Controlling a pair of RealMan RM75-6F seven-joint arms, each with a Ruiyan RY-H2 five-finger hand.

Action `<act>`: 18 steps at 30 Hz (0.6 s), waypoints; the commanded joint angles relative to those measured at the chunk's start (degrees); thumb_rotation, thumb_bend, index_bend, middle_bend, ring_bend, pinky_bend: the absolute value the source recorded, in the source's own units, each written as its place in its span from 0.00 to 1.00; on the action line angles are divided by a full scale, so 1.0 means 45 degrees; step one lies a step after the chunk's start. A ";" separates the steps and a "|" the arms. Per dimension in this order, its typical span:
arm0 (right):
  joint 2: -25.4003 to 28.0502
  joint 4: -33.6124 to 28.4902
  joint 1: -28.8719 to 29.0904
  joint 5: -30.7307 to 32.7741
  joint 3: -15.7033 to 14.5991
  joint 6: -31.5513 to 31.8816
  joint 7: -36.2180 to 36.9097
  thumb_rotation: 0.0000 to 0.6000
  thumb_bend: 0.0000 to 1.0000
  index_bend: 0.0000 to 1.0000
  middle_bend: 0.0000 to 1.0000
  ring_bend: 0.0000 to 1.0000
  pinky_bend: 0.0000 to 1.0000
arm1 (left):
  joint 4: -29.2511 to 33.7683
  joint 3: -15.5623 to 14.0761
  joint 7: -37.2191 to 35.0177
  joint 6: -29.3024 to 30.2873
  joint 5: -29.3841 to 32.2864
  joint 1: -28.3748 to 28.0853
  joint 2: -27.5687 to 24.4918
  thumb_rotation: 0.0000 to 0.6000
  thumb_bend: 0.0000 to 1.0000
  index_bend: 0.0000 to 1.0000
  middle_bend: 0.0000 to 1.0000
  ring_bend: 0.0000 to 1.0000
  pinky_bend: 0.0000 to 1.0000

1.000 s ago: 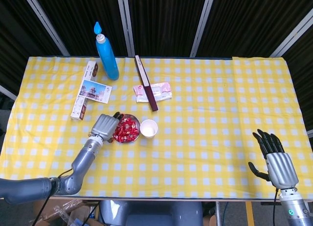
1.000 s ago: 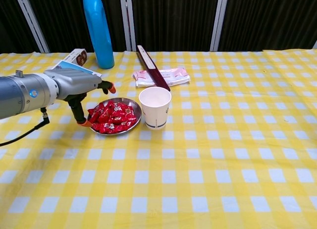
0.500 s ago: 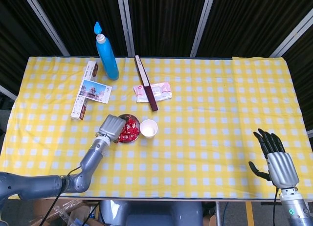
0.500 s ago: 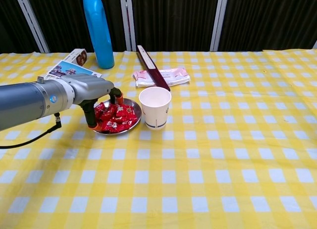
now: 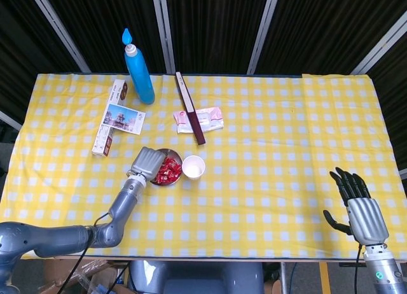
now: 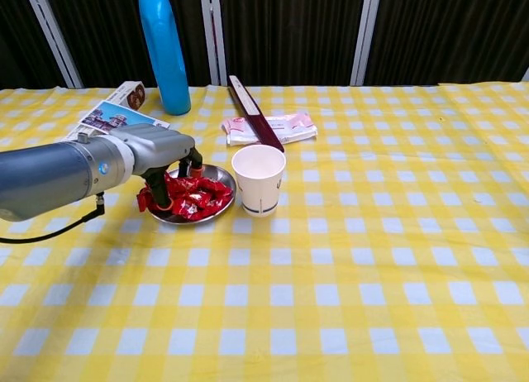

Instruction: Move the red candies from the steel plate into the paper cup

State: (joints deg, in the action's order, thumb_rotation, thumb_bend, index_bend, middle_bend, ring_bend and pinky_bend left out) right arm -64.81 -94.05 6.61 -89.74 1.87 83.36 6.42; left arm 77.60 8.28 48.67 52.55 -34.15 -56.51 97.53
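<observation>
- Over the left half of the desk (image 5: 286, 128), head view: the left robot hand (image 5: 145, 163) sits on the left side of the steel plate (image 5: 176, 157), covering part of the red candies (image 5: 168, 171).
- Just right of the plate stands the paper cup (image 5: 193, 167), upright.
- The right robot hand (image 5: 357, 205) hangs at the near right edge of the desk, fingers spread and holding nothing.
- Farther back lie a blue bottle (image 5: 138, 68), a dark flat stick (image 5: 189, 107) and a pink packet (image 5: 200, 120).
- Chest view: the left robot hand (image 6: 162, 169) has its fingers curled down into the red candies (image 6: 195, 197) on the steel plate (image 6: 221, 208); whether a candy is gripped cannot be told.
- The paper cup (image 6: 259, 179) stands just beside the plate.
</observation>
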 commanded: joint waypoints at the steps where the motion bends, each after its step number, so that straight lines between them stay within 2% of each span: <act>1: -0.0001 -0.0001 0.0002 0.0011 0.0001 -0.0011 -0.0001 1.00 0.39 0.00 0.00 0.00 0.00 | -0.0228 -0.0013 -0.0123 -0.0009 -0.0099 -0.0063 0.0163 1.00 0.38 0.48 0.55 0.83 0.93; 8: 0.0008 -0.0020 -0.0003 0.0025 0.0004 -0.0012 0.0037 1.00 0.39 0.00 0.00 0.00 0.00 | -0.0628 -0.0038 -0.0383 0.0188 -0.0513 -0.0074 0.0385 1.00 0.43 0.58 0.68 0.85 0.94; 18: 0.0001 -0.0016 -0.0018 0.0002 0.0005 0.0030 0.0032 1.00 0.39 0.00 0.00 0.00 0.00 | -0.0456 0.0377 -0.0941 0.0671 -0.1366 -0.0073 0.0060 1.00 0.46 0.62 0.72 0.87 0.95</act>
State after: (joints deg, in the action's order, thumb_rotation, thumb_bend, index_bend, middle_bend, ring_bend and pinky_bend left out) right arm -64.81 -94.12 6.54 -89.74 1.88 83.48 6.57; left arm 75.27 9.74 44.56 55.39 -40.13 -56.80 98.06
